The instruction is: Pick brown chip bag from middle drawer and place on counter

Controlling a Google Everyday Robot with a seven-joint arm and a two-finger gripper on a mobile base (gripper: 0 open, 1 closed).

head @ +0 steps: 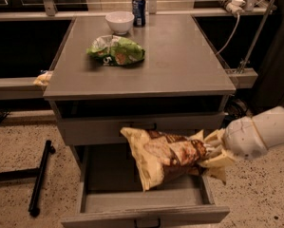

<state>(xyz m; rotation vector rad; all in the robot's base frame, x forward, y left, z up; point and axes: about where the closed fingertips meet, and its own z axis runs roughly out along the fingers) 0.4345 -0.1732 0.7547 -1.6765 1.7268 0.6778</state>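
Observation:
The brown chip bag [167,155] hangs tilted above the open middle drawer [141,199], clear of its floor, its left end in front of the drawer front above. My gripper [212,151] comes in from the right on a white arm and is shut on the bag's right end. The grey counter [179,61] lies above and behind.
On the counter lie a green chip bag [115,51], a white bowl [119,21] and a blue can [139,10]. A closed drawer front [99,128] sits above the open one. A black bar [40,177] lies on the floor at left.

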